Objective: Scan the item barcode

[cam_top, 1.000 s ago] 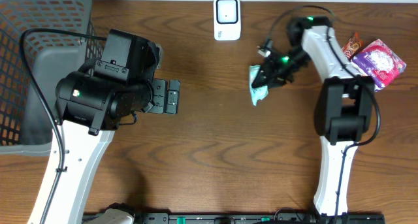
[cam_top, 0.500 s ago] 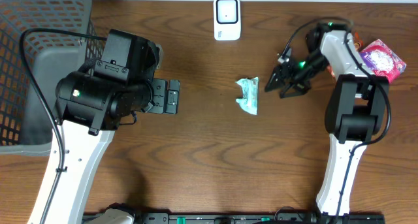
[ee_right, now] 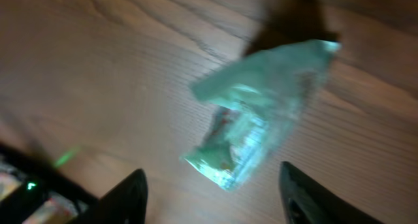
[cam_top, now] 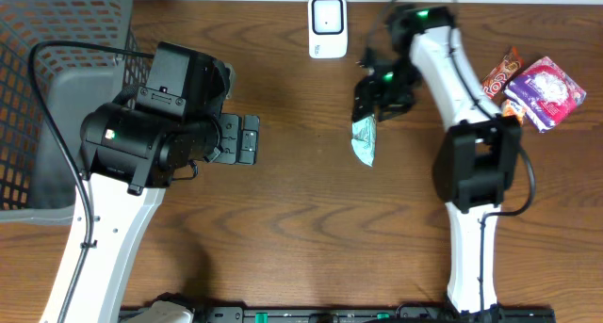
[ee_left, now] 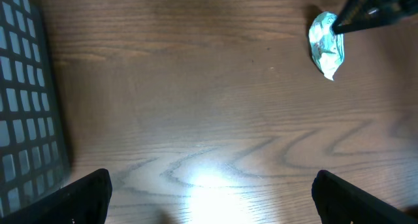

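from overhead, the teal crinkled plastic packet (cam_top: 364,140) lies flat on the brown wooden table (cam_top: 301,219), right of centre and below the white rectangular barcode scanner (cam_top: 327,26), which sits at the far edge well apart from it. the right gripper (cam_top: 370,111) hangs over the packet's upper end, with the arm reaching in from the right. whether it touches the packet cannot be told from this view. the left gripper (cam_top: 243,139) hovers over bare wood left of centre, its fingers spread with nothing between them. beside it, a grey plastic mesh basket (cam_top: 57,78) fills the far left corner. at the right edge lie a pink and purple snack pack (cam_top: 546,89) and a red and orange wrapped bar (cam_top: 499,73), just beside each other.

the left wrist view shows both dark fingertips (ee_left: 91,194) at the bottom corners, wide apart over empty wood grain. the packet sits far off at the upper right, and a black tip of the right gripper overlaps its top edge. the basket's wall runs down the left side.

in the right wrist view, which is blurred, the packet lies on the wood ahead of the two dark fingers (ee_right: 124,194). these stand spread to either side and pinch nothing.
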### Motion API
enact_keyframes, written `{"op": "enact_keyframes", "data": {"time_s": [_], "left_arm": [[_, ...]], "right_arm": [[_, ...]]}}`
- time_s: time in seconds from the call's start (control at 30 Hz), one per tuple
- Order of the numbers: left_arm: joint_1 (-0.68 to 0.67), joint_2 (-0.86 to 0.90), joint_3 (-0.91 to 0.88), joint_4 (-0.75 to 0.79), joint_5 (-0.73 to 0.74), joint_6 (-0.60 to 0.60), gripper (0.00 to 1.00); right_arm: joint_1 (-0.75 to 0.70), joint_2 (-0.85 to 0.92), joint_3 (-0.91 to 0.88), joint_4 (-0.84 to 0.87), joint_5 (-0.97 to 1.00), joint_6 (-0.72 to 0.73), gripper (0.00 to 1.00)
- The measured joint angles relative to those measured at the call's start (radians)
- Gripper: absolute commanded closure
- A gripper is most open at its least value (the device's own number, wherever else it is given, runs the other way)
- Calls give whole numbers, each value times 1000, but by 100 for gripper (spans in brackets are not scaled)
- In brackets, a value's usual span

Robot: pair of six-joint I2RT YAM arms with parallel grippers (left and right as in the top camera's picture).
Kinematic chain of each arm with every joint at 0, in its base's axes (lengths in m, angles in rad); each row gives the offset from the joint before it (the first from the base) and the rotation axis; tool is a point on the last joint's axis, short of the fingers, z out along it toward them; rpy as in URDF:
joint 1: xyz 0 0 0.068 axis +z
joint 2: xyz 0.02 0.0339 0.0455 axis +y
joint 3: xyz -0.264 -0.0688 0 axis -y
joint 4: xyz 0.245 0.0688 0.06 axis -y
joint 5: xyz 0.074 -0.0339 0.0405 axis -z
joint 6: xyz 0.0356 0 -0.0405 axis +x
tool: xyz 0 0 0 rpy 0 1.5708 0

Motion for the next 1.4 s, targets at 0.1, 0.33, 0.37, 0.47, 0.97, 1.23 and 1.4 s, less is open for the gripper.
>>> {"op": "enact_keyframes", "data": {"time_s": [0.1, 0.33, 0.37, 0.47, 0.97, 1.23, 1.4], "left_arm": [[0, 0, 0, 0, 0, 0, 2], [0, 0, 0, 0, 0, 0, 2], [0, 0, 0, 0, 0, 0, 2], [0, 0, 0, 0, 0, 0, 2], [0, 0, 0, 0, 0, 0, 2], [0, 0, 0, 0, 0, 0, 2], [0, 0, 0, 0, 0, 0, 2]], "right_arm": [[67, 0, 0, 22, 90, 61, 42], [232, 0, 0, 9, 453, 251, 40], [249, 0, 0, 6, 491, 275, 41], [311, 0, 0, 2, 628, 357, 40], [407, -3, -309, 203, 943, 484, 41], [334, -15, -392, 267, 1005, 488, 64], [268, -29, -407, 290, 946, 460, 82]]}}
